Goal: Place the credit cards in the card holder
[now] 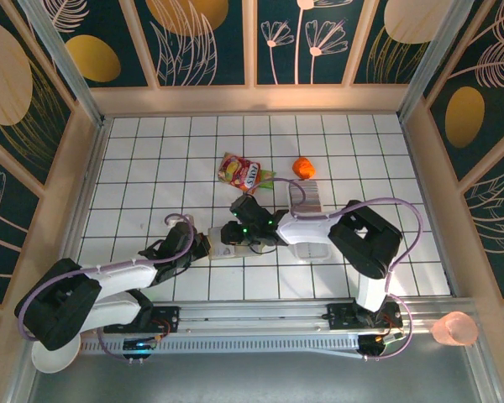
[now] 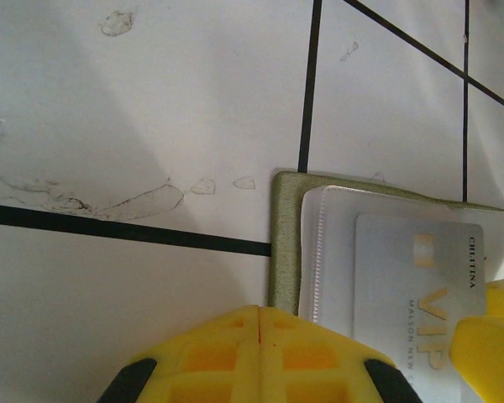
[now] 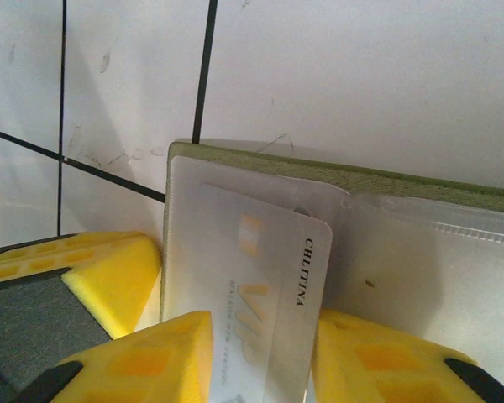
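Observation:
The olive-green card holder [image 3: 336, 172] lies open on the tiled table, its pale clear sleeve [image 3: 403, 260] facing up. A silver VIP credit card [image 3: 273, 277] rests partly inside that sleeve. My right gripper [image 3: 265, 361] is open, one yellow finger on each side of the card's near end. My left gripper [image 2: 260, 312] is shut with nothing in it, its tips at the holder's olive edge [image 2: 284, 243]. In the top view both grippers, left [image 1: 203, 248] and right [image 1: 235, 235], meet at the holder [image 1: 223, 251]. More credit cards [image 1: 307, 196] stand as a striped block behind the right arm.
A colourful snack bag [image 1: 244, 172] and an orange fruit [image 1: 303, 167] lie on the tiles beyond the grippers. A pink cup [image 1: 454, 329] and a white bowl [image 1: 50, 357] sit off the table at the near corners. Walls enclose the table.

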`<state>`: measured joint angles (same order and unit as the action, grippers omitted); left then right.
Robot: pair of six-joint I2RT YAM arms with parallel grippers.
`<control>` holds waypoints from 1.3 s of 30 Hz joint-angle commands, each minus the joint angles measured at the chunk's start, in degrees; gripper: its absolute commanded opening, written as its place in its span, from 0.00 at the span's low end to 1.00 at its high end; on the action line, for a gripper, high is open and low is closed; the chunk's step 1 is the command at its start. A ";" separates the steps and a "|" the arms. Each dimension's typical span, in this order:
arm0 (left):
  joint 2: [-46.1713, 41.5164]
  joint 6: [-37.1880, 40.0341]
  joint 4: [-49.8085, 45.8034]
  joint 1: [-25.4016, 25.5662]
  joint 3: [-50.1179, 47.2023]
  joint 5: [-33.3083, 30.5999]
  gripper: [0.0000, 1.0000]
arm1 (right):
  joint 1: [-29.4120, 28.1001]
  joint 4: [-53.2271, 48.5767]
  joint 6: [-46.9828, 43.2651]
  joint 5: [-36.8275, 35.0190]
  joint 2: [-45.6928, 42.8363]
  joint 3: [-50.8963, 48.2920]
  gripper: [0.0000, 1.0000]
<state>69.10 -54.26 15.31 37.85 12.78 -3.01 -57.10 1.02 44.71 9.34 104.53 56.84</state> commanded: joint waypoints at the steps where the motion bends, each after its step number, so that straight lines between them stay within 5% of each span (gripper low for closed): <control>1: 0.60 0.79 1.23 0.12 -0.80 0.46 0.00 | -0.82 -3.99 -1.88 -3.10 0.83 2.15 0.36; 13: 0.03 0.36 1.77 0.12 -1.52 0.93 0.00 | -1.34 -11.71 -4.17 -9.78 -1.97 3.84 0.50; 16: -0.78 0.20 0.93 0.06 -1.66 0.33 0.00 | -1.43 -12.33 -4.24 -11.65 -2.59 3.41 0.41; 23: -2.04 -0.15 1.29 0.08 -2.23 -0.10 0.00 | -2.38 -13.62 -4.61 -13.76 -1.51 4.17 0.00; 39: -1.34 0.77 1.88 0.12 -1.85 -0.04 0.00 | -4.21 -16.95 -7.05 -14.19 2.92 9.16 0.00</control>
<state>67.66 -54.24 16.49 37.85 11.20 -3.03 -60.75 -13.63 39.07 -4.05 105.69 63.99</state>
